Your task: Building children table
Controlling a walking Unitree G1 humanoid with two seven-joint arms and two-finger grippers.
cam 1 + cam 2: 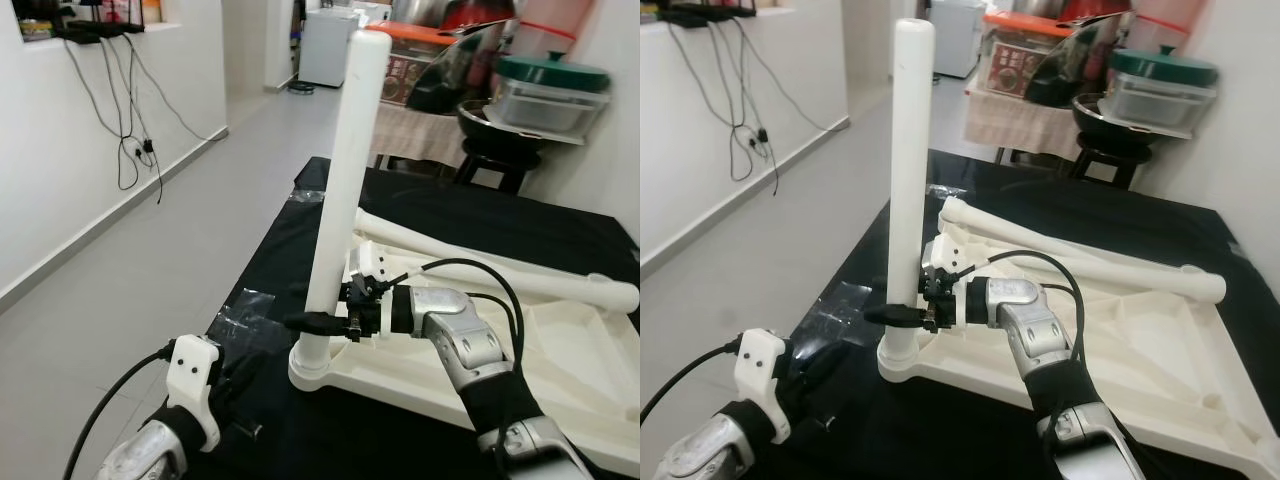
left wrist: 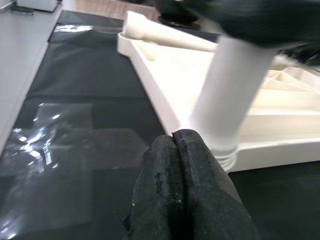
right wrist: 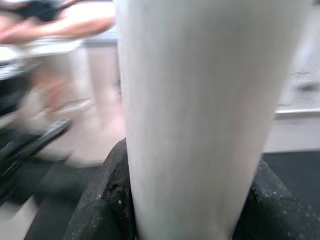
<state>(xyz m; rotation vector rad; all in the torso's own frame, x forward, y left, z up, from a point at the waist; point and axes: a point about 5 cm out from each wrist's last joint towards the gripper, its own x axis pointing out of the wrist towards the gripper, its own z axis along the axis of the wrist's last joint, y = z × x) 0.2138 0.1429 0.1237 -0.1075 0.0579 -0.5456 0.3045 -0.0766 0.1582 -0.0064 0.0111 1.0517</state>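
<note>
Left gripper (image 1: 243, 395) sits low just left of the upright table leg (image 1: 340, 200), fingers pressed together on nothing. The leg stands in the corner socket of the upside-down white tabletop (image 1: 560, 350), and the right gripper (image 1: 318, 322) is clamped around its lower part

Upright leg (image 3: 200, 115) cut off top and bottom, background blurred; tabletop (image 1: 560, 380) cut off right.

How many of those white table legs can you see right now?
3. One upright leg stands in the corner socket of the upside-down tabletop, held by the right gripper. Two loose legs lie across the tabletop. Others may be hidden.
</note>
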